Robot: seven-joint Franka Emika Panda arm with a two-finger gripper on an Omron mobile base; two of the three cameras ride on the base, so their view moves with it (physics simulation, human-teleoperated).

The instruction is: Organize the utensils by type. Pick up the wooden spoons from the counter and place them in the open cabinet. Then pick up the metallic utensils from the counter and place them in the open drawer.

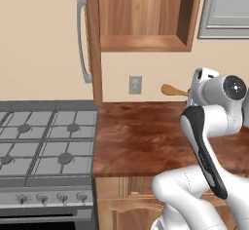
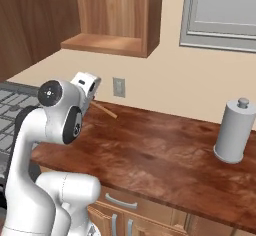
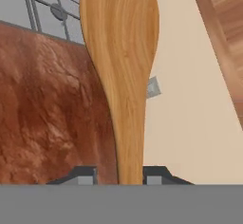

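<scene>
My gripper is shut on the handle of the light tan wooden spoon, held in the air above the back of the dark reddish-brown counter. The spoon's round bowl sticks out to the left of the hand, and its handle pokes out on the other side. The open cabinet hangs up and to the left of the spoon, its door and curved grey handle swung out to the left. The metallic utensils are out of view, and the drawer is below the counter.
A gas stove adjoins the counter on the left. A grey paper towel holder stands at the right of the counter. A wall outlet sits below the cabinet and a window is up at the right.
</scene>
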